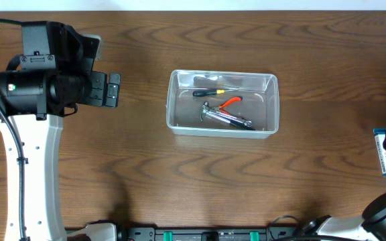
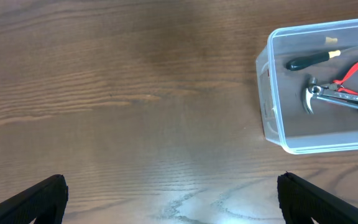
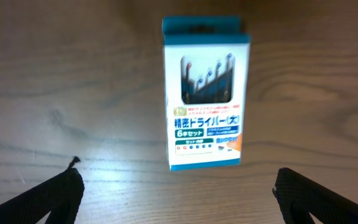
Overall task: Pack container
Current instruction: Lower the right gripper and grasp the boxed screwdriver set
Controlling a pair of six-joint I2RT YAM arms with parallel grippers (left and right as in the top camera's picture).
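Your container (image 1: 177, 115) sits upright and open-topped near the centre of the table (image 1: 300, 194). Inside you have a black-handled screwdriver (image 1: 205, 93) along the 12 o'clock wall, red-handled pliers (image 1: 232, 102) just under it, and a hammer (image 1: 228, 119) toward 6 o'clock. Your left gripper (image 1: 114, 90) hovers at the container's 9 o'clock, clear of it, fingers spread wide, nothing held. Your right gripper (image 3: 178, 186) is out at 4 o'clock by the table edge, also spread wide. A blue-and-white screwdriver-set box (image 3: 207, 93) lies flat beneath it, touching neither finger.
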